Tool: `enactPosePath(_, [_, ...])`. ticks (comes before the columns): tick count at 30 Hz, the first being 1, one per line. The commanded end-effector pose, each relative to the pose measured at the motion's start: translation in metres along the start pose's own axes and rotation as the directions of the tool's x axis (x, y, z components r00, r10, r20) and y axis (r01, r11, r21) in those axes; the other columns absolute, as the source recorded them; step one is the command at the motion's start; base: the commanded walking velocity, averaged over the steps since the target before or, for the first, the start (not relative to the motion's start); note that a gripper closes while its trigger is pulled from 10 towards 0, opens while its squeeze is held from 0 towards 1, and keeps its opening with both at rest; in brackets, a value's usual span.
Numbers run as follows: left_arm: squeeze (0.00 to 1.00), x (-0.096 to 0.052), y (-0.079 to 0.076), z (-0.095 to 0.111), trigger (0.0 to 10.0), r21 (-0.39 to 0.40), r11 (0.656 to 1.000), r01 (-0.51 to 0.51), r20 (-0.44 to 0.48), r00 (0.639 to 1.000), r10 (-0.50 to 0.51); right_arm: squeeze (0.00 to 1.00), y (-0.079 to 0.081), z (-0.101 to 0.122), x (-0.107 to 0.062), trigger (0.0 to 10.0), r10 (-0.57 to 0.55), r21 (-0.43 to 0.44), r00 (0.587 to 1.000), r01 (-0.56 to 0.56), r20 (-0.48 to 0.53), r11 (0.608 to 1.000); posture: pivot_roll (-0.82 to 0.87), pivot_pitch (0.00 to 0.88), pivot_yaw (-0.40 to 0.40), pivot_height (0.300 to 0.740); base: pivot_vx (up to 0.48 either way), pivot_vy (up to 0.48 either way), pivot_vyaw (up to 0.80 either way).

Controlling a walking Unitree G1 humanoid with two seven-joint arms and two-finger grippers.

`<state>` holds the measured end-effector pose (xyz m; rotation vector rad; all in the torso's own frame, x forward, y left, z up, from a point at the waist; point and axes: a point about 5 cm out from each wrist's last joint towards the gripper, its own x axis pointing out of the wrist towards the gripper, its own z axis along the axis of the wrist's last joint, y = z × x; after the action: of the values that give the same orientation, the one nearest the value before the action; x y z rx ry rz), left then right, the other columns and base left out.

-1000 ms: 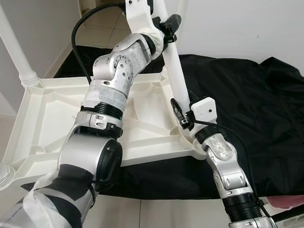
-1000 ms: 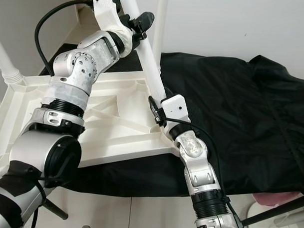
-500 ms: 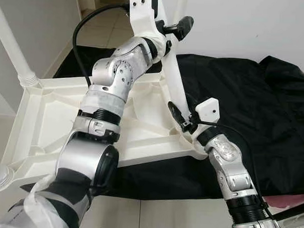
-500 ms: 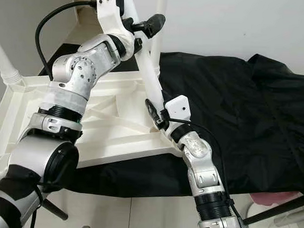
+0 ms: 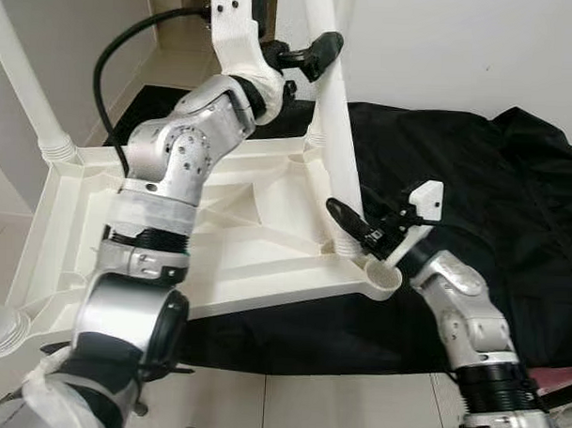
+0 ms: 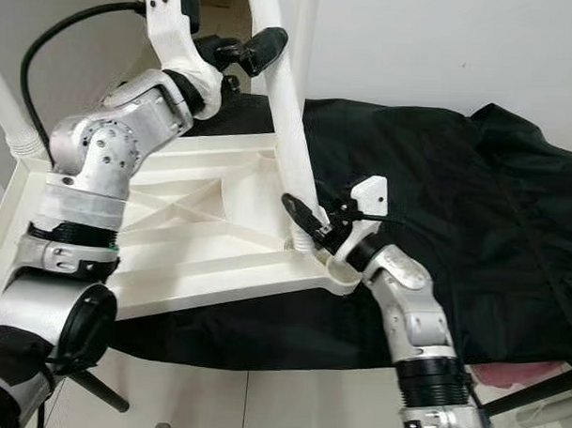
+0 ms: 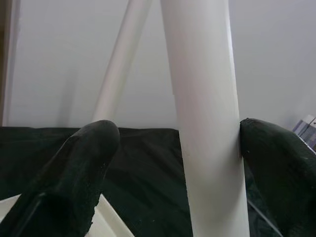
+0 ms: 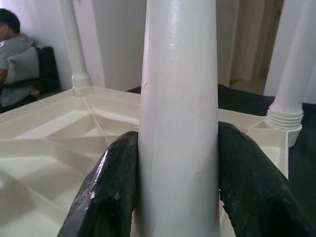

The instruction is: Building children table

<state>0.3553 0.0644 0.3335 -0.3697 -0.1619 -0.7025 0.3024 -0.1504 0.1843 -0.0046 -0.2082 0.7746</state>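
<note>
An upturned white plastic children's table (image 5: 219,240) lies underside-up on a black cloth (image 5: 493,202) spread over a table above a tiled floor (image 5: 317,408), its ribbed frame facing the ceiling. Near the corner closest to the robot's right, a white table leg (image 5: 334,131) stands almost upright, leaning slightly, its lower end at the corner socket (image 5: 382,276).

The right gripper (image 8: 177,182) is clamped around that leg low down, just above the socket — both black fingers (image 8: 111,192) press against the tube's sides. The left gripper (image 5: 315,53) reaches high on the same leg; its fingers stand wide apart around it, one finger (image 7: 276,168) touching the tube and the other (image 7: 74,173) clear of it.

Other legs (image 5: 32,92) already rise from the far corners — one at the left, one (image 8: 289,89) beside the held leg in the right wrist view. A seated person (image 8: 17,59) in grey shows by a wall in that view's background.
</note>
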Motion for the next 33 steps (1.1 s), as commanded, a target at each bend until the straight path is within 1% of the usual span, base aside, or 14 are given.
enactPosePath(1, [0.0, -0.007, -0.03, -0.001, 10.0, -0.009, 0.87, 0.492, -0.021, 0.87, -0.492, 0.0, 0.001, 0.003, 0.001, 10.0, 0.048, 0.009, 0.999, -0.048, 0.001, 0.999, -0.04, 0.0, -0.021, 0.74, 0.0, 0.0, 0.0])
enactPosePath(3, [0.0, -0.009, -0.033, -0.001, 10.0, -0.018, 0.861, 0.509, -0.025, 0.86, -0.509, 0.0, 0.001, 0.002, 0.001, 10.0, 0.064, 0.011, 0.998, -0.064, -0.007, 0.998, -0.04, 0.0, -0.023, 0.74, 0.0, 0.0, 0.0])
enactPosePath(4, [0.0, -0.013, -0.038, -0.003, 10.0, -0.026, 0.835, 0.549, -0.042, 0.834, -0.55, 0.0, 0.003, 0.001, 0.001, 10.0, 0.109, 0.014, 0.994, -0.108, -0.025, 0.994, -0.03, 0.0, -0.028, 0.74, 0.0, 0.0, 0.0])
enactPosePath(5, [0.0, -0.013, -0.038, -0.003, 10.0, -0.026, 0.835, 0.549, -0.042, 0.834, -0.55, 0.0, 0.003, 0.001, 0.001, 10.0, 0.109, 0.014, 0.994, -0.108, -0.025, 0.994, -0.03, 0.0, -0.028, 0.74, 0.0, 0.0, 0.0])
enactPosePath(6, [0.0, -0.014, -0.044, -0.007, 10.0, -0.042, 0.814, 0.58, -0.064, 0.811, -0.581, 0.0, 0.006, 0.001, 0.001, 10.0, 0.158, 0.015, 0.987, -0.157, -0.036, 0.987, -0.03, 0.0, -0.029, 0.74, 0.0, 0.0, 0.0])
enactPosePath(8, [0.0, -0.015, -0.046, -0.009, 10.0, -0.054, 0.807, 0.588, -0.071, 0.804, -0.59, 0.0, 0.007, 0.001, 0.001, 10.0, 0.173, 0.016, 0.984, -0.172, -0.038, 0.985, -0.03, 0.0, -0.029, 0.74, 0.0, 0.0, 0.0])
enactPosePath(9, [0.0, -0.014, -0.048, -0.008, 10.0, -0.077, 0.801, 0.594, -0.06, 0.799, -0.599, 0.0, 0.007, 0.002, 0.001, 10.0, 0.18, 0.013, 0.983, -0.179, -0.04, 0.984, -0.03, 0.0, -0.028, 0.74, 0.0, 0.0, 0.0])
enactPosePath(13, [0.0, -0.014, -0.049, -0.006, 10.0, -0.104, 0.794, 0.599, -0.043, 0.795, -0.605, 0.0, 0.007, 0.002, 0.002, 10.0, 0.186, 0.01, 0.982, -0.186, -0.041, 0.983, -0.03, 0.0, -0.027, 0.74, 0.0, 0.0, 0.0])
enactPosePath(16, [0.0, -0.014, -0.049, -0.004, 10.0, -0.134, 0.78, 0.611, -0.027, 0.785, -0.619, 0.0, 0.006, 0.003, 0.002, 10.0, 0.192, 0.008, 0.98, -0.192, -0.042, 0.981, -0.03, 0.0, -0.026, 0.74, 0.0, 0.0, 0.0])
enactPosePath(17, [0.0, -0.013, -0.048, -0.004, 0.0, -0.146, 0.787, 0.599, -0.024, 0.793, -0.609, 0.0, 0.005, 0.003, 0.002, 10.0, 0.191, 0.008, 0.981, -0.191, -0.043, 0.982, -0.03, 0.0, -0.025, 0.74, 0.0, 0.0, 0.0])
enactPosePath(20, [0.0, -0.012, -0.045, -0.002, 0.0, -0.157, 0.796, 0.585, -0.02, 0.804, -0.594, 0.0, 0.004, 0.003, 0.002, 10.0, 0.187, 0.007, 0.981, -0.187, -0.043, 0.982, -0.03, 0.0, -0.023, 0.74, 0.0, 0.0, 0.0])
enactPosePath(26, [0.0, -0.015, -0.044, 0.005, 0.0, -0.162, 0.791, 0.59, 0.005, 0.802, -0.598, 0.0, 0.002, 0.004, 0.001, 10.0, 0.174, 0.009, 0.984, -0.174, -0.041, 0.985, -0.02, 0.0, -0.024, 0.74, 0.0, 0.0, 0.0])
enactPosePath(31, [0.0, -0.013, -0.041, 0.01, 0.0, -0.156, 0.816, 0.556, 0.008, 0.827, -0.562, 0.0, 0.002, 0.004, 0.002, 10.0, 0.173, 0.028, 0.984, -0.172, -0.04, 0.985, -0.02, 0.0, -0.029, 0.74, 0.0, 0.0, 0.0])
enactPosePath(33, [0.0, -0.012, -0.041, 0.01, 0.0, -0.156, 0.819, 0.553, 0.007, 0.83, -0.558, 0.0, 0.001, 0.003, 0.002, 10.0, 0.17, 0.035, 0.985, -0.169, -0.042, 0.985, -0.02, 0.0, -0.029, 0.74, 0.0, 0.0, 0.0])
